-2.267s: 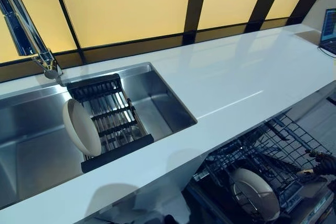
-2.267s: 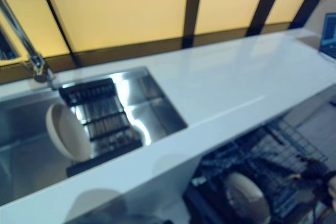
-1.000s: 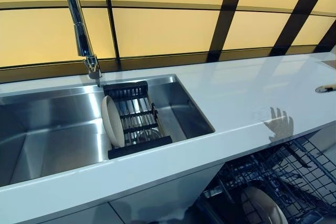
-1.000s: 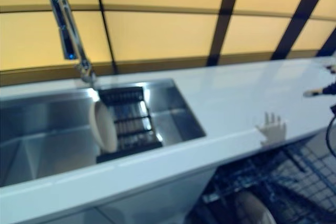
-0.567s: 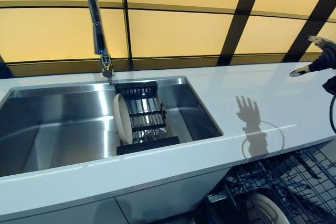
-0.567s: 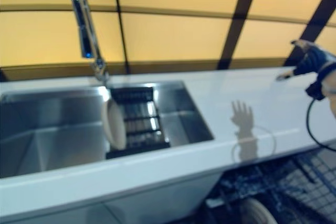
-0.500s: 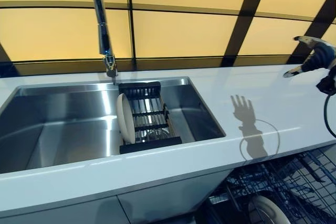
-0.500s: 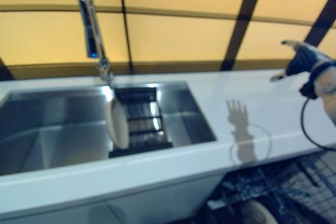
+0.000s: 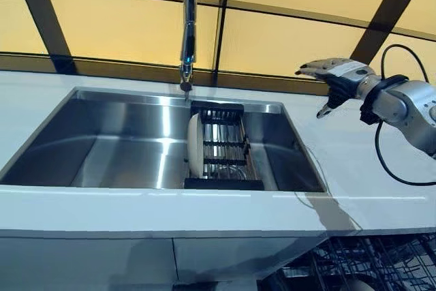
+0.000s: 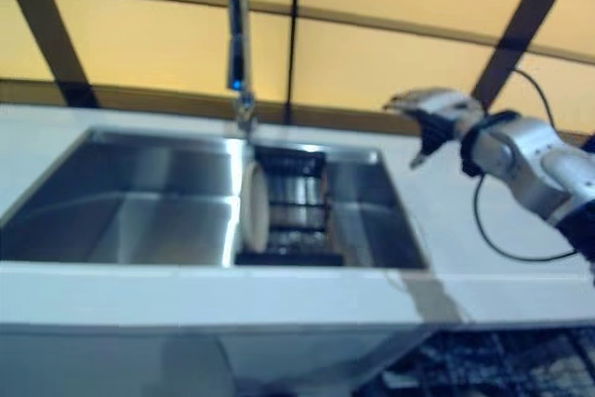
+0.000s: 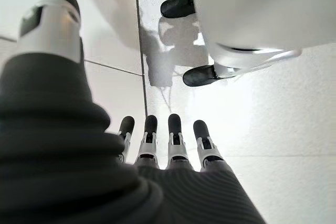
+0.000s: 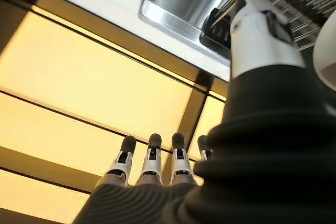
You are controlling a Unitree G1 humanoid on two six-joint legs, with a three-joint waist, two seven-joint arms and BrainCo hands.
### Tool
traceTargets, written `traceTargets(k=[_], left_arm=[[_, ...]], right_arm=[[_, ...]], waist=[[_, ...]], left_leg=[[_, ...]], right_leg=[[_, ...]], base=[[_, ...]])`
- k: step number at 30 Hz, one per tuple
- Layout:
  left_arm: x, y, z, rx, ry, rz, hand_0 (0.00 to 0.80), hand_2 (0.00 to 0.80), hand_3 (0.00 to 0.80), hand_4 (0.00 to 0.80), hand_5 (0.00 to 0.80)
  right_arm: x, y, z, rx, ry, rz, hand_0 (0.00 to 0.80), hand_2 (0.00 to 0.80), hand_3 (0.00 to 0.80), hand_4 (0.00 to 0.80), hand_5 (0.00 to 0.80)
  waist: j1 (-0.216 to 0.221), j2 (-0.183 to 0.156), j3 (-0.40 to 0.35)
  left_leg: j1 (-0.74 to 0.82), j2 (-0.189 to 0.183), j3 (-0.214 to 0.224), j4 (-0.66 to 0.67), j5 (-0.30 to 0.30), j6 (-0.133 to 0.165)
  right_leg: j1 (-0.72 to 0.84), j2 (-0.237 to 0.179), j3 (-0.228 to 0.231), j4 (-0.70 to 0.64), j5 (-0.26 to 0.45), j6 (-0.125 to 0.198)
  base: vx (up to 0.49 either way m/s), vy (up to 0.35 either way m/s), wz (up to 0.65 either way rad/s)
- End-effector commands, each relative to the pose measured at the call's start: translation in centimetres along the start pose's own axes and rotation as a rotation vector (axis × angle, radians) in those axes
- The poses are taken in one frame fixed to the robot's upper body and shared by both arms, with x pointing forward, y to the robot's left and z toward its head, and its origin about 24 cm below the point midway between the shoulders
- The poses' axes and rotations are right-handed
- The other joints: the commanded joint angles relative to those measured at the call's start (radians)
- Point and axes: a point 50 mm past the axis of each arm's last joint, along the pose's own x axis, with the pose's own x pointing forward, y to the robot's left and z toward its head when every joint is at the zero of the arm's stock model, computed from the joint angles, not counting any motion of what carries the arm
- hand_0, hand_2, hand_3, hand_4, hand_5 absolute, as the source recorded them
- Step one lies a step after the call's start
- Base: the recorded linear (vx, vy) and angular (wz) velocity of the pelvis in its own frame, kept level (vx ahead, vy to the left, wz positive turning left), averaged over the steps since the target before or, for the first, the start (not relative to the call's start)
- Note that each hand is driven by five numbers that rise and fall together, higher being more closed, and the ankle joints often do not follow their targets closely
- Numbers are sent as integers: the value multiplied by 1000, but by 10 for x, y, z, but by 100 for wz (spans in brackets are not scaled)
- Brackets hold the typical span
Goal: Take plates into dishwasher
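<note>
From the left eye view, a cream plate (image 9: 195, 146) stands on edge in a black dish rack (image 9: 223, 155) set in the right half of a steel sink (image 9: 116, 142), below a tall chrome faucet (image 9: 188, 22); the right hand (image 9: 337, 76) hangs in the air above the white table (image 9: 371, 168), right of the sink, fingers spread and empty. At the lower right, the wire dishwasher rack (image 9: 368, 265) shows beneath the table edge. The right eye view gives the same scene, the plate (image 10: 252, 205) untouched and well apart from the hand. In the left wrist view, the left hand (image 11: 168, 148) points down at a pale tiled floor (image 11: 278, 114), fingers straight, holding nothing. The right wrist view shows the right hand's fingers (image 12: 151, 163) extended before amber wall panels (image 12: 89, 82), with the sink's corner beyond.
</note>
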Motion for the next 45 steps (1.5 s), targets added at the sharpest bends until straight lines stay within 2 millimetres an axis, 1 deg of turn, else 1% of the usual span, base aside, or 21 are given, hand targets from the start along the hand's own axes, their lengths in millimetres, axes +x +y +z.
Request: traceTargets(k=[1,6,14,20,25,33,43,45], left_arm=[[0,15,11,-10,-29,47,0,0,0,0,0],[-1,19,13,-29,-41,52,0,0,0,0,0],[-1,17,18,-36,-63,38,0,0,0,0,0],[-1,15,16,-42,-62,37,0,0,0,0,0],[-1,13,13,-42,-61,32,0,0,0,0,0],[-1,12,10,-39,-52,28,0,0,0,0,0],[-1,11,9,-52,-49,32,0,0,0,0,0],[-1,11,10,-52,-50,35,0,0,0,0,0]], right_arm=[[3,-34,0,-127,-20,-126,0,0,0,0,0],[8,-39,7,-145,-42,-148,0,0,0,0,0],[15,-45,10,-189,-50,-180,0,0,0,0,0],[19,-49,15,-193,-55,-193,0,0,0,0,0],[19,-53,15,-191,-52,-208,0,0,0,0,0],[23,-65,28,-188,-87,-226,0,0,0,0,0],[27,-71,44,-167,-143,-239,0,0,0,0,0],[27,-72,50,-163,-161,-239,0,0,0,0,0]], waist=[[24,-21,21],[41,-17,49],[60,-6,79],[68,-7,77],[73,-7,74],[82,-7,62],[91,-13,58],[95,-14,60]], left_leg=[[-33,4,-73,-3,-7,-13],[-58,4,-91,-3,9,-19],[-90,4,-109,-3,25,-26],[-93,3,-115,-3,28,-28],[-92,4,-118,-3,29,-30],[-84,2,-123,-3,27,-31],[-83,1,-125,-3,26,-31],[-86,1,-127,-3,26,-30]], right_leg=[[34,-20,-2,0,-1,88],[21,-22,-25,0,-1,84],[4,-26,-52,0,-3,81],[6,-28,-66,0,-8,78],[10,-30,-73,0,-10,78],[20,-31,-80,0,-17,76],[23,-31,-85,0,-20,75],[21,-31,-88,0,-20,76]], base=[[-40,-39,17],[-43,-21,17],[-57,4,13],[-7,4,8],[-1,1,3],[9,3,3],[0,0,0],[3,-5,3]])
